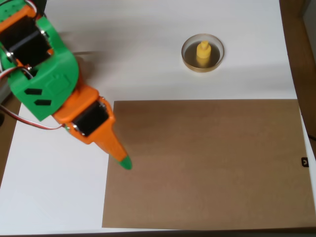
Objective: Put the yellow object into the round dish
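While the yellow object (203, 51) sits in the round dish (187, 58), the gripper (123, 161) holds nothing.

Yellow object (203, 53): 1 small plastic piece, round base with narrower knob on top, standing upright inside the round dish (187, 58). Dish: shallow, pale tan rim, dark interior, well apart from the gripper (123, 161), up and right of its tip.

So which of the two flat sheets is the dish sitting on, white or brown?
The white sheet. The round dish, with the yellow object inside, sits above the brown sheet's top edge in the overhead view, clear of it.
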Motion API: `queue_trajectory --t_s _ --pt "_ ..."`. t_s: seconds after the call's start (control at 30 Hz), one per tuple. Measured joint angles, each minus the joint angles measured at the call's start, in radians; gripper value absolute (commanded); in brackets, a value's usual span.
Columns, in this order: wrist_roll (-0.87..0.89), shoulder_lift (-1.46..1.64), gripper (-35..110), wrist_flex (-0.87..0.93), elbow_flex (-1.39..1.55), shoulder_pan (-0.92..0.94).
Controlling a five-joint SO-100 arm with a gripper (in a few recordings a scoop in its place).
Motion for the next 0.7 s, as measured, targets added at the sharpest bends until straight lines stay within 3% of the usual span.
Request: queue_trajectory --t_s 0.4,0.7 --pt "0.095 0.244 21 -0.183 0.310 0.172" --pt "0.115 0.437 21 -0.227 0.486 0.186"
